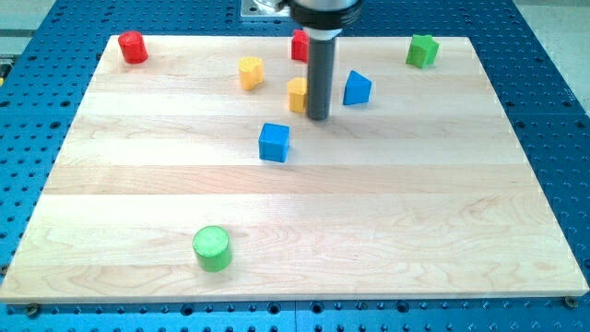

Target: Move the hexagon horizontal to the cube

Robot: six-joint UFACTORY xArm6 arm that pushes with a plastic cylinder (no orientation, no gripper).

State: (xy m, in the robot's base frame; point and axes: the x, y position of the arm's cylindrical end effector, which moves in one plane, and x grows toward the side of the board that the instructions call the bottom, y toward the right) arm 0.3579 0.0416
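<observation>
My tip (318, 117) rests on the board near the top middle. A yellow block (296, 94), which looks like the hexagon, sits right against the rod's left side and is partly hidden by it. The blue cube (274, 142) lies below and to the left of my tip, a short gap away. A blue wedge-shaped block (357, 88) sits just to the right of the rod.
A second yellow block (250, 71) lies up and left of the rod. A red block (299, 44) is partly hidden behind the rod. A red cylinder (134, 46) is at top left, a green block (423, 50) at top right, and a green cylinder (212, 248) at bottom left.
</observation>
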